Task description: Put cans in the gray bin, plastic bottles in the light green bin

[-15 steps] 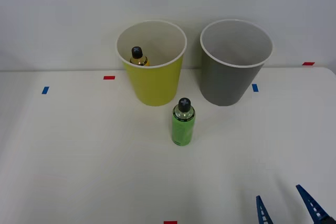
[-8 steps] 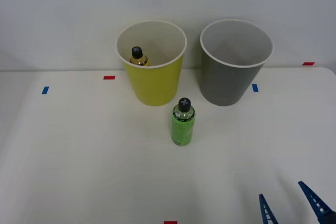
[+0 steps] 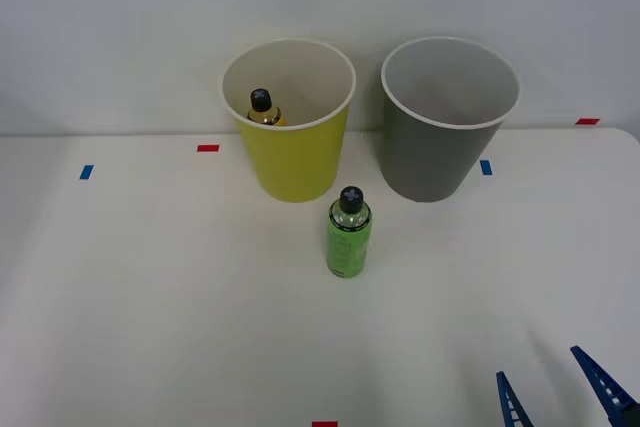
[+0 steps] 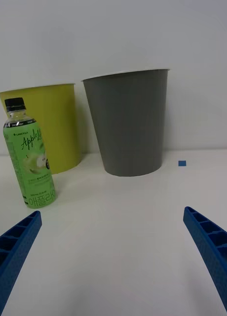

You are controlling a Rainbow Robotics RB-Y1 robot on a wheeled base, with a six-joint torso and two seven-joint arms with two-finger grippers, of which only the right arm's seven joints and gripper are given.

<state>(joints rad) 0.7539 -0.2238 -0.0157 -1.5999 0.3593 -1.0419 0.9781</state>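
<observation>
A bright green plastic bottle [image 3: 348, 235] [image 4: 29, 156] with a black cap stands upright on the white table, just in front of the light green bin [image 3: 291, 127] [image 4: 53, 126]. An amber bottle [image 3: 264, 109] with a black cap stands inside that bin. To its right stands the gray bin [image 3: 444, 122] [image 4: 129, 123]; I cannot see its bottom. The cans are out of view. My right gripper [image 3: 558, 393] [image 4: 113, 254] is open near the table's front right edge, well short of the green bottle, with nothing between its blue fingers.
Small red tape marks [image 3: 208, 148] and blue tape marks [image 3: 86, 172] dot the table [image 3: 150, 287]. A wall stands close behind the two bins. A wide stretch of bare table lies between the gripper and the green bottle.
The right gripper's blue fingertips have slipped slightly down and toward the front right edge of the front view. The bottles and bins have not moved.
</observation>
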